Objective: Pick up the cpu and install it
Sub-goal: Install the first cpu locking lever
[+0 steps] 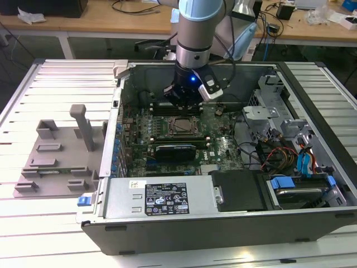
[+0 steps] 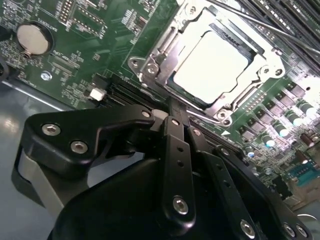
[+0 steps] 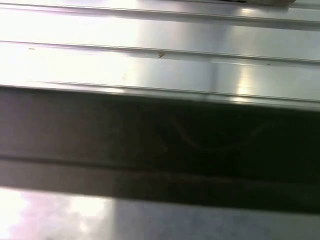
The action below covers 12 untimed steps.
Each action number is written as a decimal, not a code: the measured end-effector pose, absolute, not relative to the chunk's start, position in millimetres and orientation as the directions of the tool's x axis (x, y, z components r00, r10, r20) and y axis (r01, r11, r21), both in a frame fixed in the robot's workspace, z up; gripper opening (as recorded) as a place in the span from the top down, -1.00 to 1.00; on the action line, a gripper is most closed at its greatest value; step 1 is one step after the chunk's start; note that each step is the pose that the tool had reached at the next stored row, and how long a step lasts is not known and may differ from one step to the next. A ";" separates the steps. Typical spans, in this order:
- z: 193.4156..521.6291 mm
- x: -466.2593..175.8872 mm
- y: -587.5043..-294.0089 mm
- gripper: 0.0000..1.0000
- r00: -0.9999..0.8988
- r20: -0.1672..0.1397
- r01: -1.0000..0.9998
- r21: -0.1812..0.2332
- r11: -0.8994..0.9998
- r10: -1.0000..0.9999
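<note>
Silver-grey cpu (image 2: 210,65): lies flat inside the socket frame (image 2: 150,67) on the green board (image 2: 75,70). Its top glares white under the light. In the exterior view the cpu (image 1: 179,126) sits mid-board inside the open case (image 1: 223,223).
Black gripper (image 2: 172,106): the fingers are drawn narrow and almost together, and nothing can be seen between them. In the exterior view the gripper (image 1: 182,104) hangs from the arm over the far part of the board.
Key relation: in the second wrist view the cpu lies straight ahead of the fingertips and just past them. The near edge of the socket frame runs between the two. The tips look close to that edge, but I cannot tell whether they touch it.
Axis: the cpu is near square, so it has no real long axis. Its edges run square to the frame and sit skewed to the finger line in the second wrist view.
Seating: the cpu looks level in the frame, which I judge to mean it is already placed rather than carried.
Frame state: the metal frame surrounds the cpu. Whether it is latched down I cannot tell.
Grey tray (image 1: 56,156): sits on the slatted table (image 1: 33,223), well apart from the gripper, at the exterior view's left outside the case.
</note>
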<state>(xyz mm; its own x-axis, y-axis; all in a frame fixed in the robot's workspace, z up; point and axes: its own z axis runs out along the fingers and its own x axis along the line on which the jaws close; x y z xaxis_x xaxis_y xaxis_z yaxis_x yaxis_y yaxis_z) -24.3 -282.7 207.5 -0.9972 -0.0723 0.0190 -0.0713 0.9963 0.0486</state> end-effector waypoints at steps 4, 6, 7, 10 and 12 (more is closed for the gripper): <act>206.6 -19.6 -282.7 0.79 -0.997 0.022 -0.071 0.049 0.996 -0.072; 206.1 -18.0 -282.7 0.79 -0.997 0.023 -0.071 0.049 0.996 -0.072; 205.9 -17.4 -282.8 0.79 -0.997 0.023 -0.071 0.049 0.996 -0.072; 204.9 -15.0 -282.9 0.79 -0.997 0.026 -0.071 0.049 0.996 -0.072; 204.7 -14.6 -283.0 0.79 -0.997 0.026 -0.071 0.049 0.996 -0.072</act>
